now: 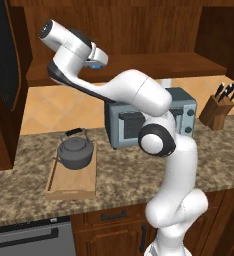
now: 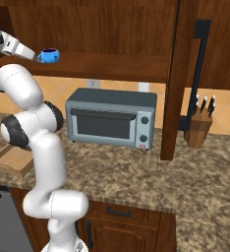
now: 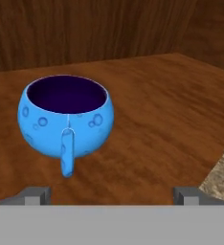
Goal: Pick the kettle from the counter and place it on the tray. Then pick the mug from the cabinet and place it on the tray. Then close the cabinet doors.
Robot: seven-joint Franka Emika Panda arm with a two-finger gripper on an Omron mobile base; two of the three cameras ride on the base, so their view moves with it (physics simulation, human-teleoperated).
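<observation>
Hand view showed the gripper [image 3: 112,194] spread wide and empty, its two fingertips [image 3: 33,194] low on either side, with the mug [image 3: 66,116] upright on the cabinet [image 3: 171,110] shelf just ahead, its handle turned toward the camera. In the right base view the mug [image 2: 50,55] stood near the shelf's left end, above the counter [image 2: 136,167] and the toaster oven [image 2: 112,118]. In the left base view the kettle [image 1: 76,150] sat on the tray [image 1: 71,186] near the counter's front edge.
</observation>
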